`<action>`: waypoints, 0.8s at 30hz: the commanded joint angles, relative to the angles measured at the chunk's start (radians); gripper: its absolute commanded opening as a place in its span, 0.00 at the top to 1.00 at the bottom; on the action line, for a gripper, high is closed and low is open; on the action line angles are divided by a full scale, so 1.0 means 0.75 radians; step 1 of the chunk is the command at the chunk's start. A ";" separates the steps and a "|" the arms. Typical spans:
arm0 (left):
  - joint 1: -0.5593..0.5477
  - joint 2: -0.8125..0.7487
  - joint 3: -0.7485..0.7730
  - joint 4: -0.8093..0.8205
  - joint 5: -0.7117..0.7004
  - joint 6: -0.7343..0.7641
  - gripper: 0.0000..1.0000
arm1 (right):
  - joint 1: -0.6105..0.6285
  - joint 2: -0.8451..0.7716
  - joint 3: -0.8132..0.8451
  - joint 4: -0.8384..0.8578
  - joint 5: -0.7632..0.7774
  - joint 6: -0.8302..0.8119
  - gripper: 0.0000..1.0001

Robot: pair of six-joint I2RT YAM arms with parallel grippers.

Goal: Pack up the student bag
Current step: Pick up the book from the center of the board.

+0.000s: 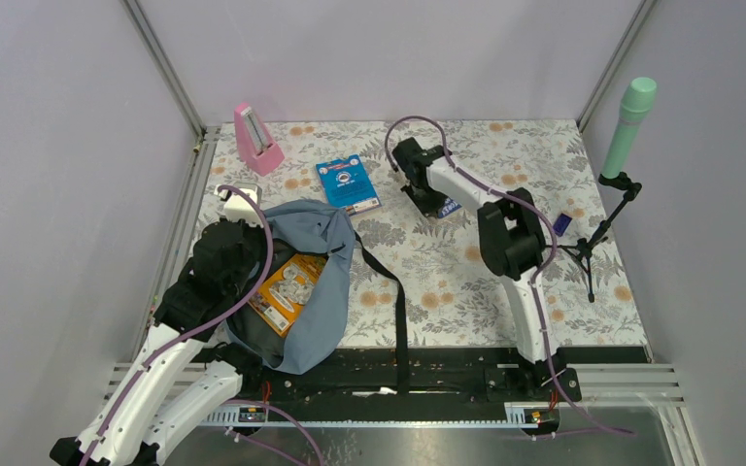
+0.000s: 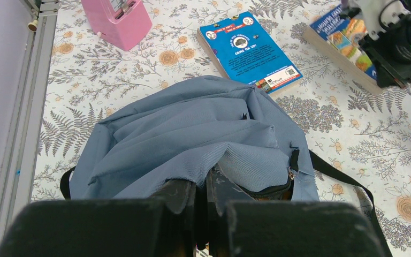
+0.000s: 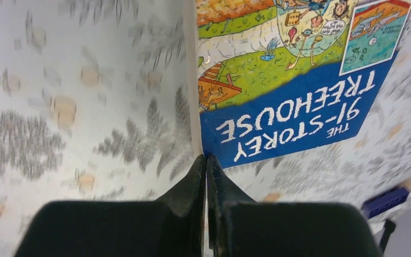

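Note:
The grey-blue student bag (image 1: 322, 313) lies at the near left, its mouth open over an orange book (image 1: 289, 283) inside. My left gripper (image 1: 250, 238) is shut on the bag's fabric edge (image 2: 230, 155) beside the zipper; its tips (image 2: 202, 184) are under the cloth. My right gripper (image 1: 427, 199) is shut, and its tips (image 3: 205, 158) touch the near corner of the "91-Storey Treehouse" book (image 3: 294, 80), which lies on the floral table at mid-back (image 1: 450, 206). I cannot tell whether the tips pinch the book. This book also shows in the left wrist view (image 2: 342, 45).
A blue book (image 1: 347, 183) lies just beyond the bag (image 2: 251, 51). A pink metronome (image 1: 255, 139) stands at the back left. A green microphone (image 1: 627, 126) on a stand is at the right. A small blue block (image 1: 561, 223) lies near it. The bag's black strap (image 1: 400, 311) runs toward the near edge.

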 commanded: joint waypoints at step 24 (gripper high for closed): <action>0.008 -0.025 0.015 0.165 -0.047 0.010 1.00 | 0.336 -0.719 -0.909 0.294 0.060 0.238 0.34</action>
